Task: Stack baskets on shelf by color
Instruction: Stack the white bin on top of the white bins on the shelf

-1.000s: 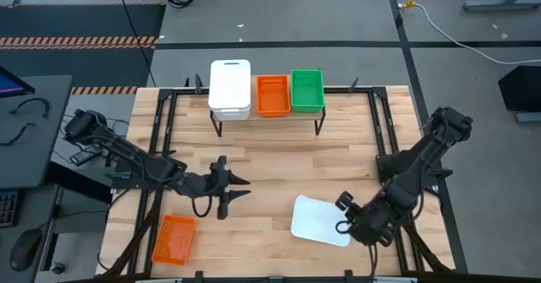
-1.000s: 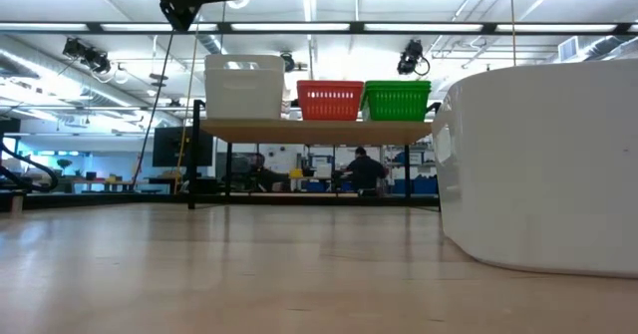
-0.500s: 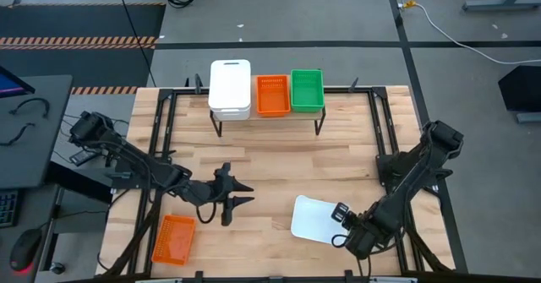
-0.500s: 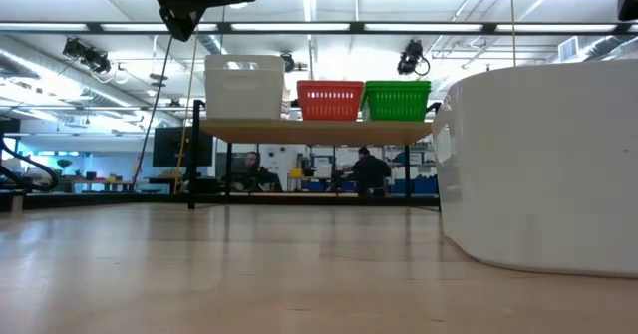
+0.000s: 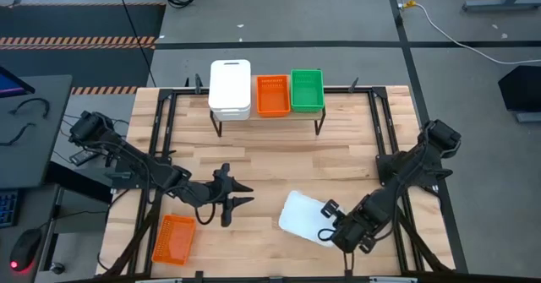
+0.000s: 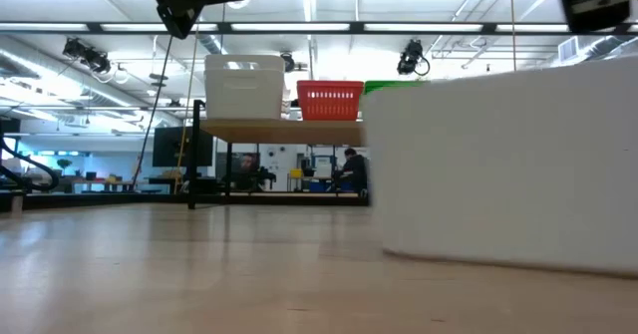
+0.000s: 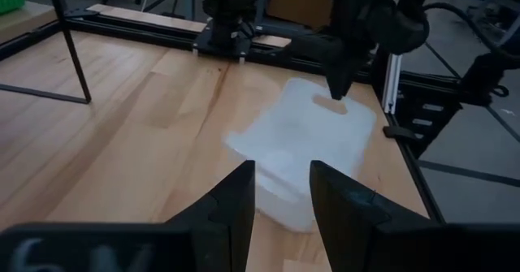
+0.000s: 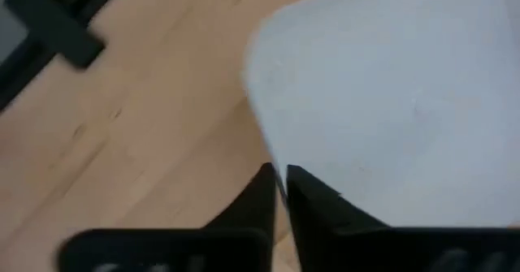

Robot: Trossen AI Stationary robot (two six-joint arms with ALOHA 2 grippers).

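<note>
Orange basket sits alone near the bench's front left corner, not yet collected, so orange sorting looks unfinished. Left gripper hovers over the bench left of centre, fingers spread apart and holding nothing; it points toward the loose white basket, probably just waiting. On the shelf at the back edge: white stack on its left end, orange basket in the middle, green basket on its right end, one colour per spot so each stack can grow. Loose white basket stands upright on the bench toward the front right. Right gripper is at its right-hand rim, fingers nearly closed with the rim between them, pinching the wall, likely the easiest hold on a shallow tray for carrying it to the white stack.
</note>
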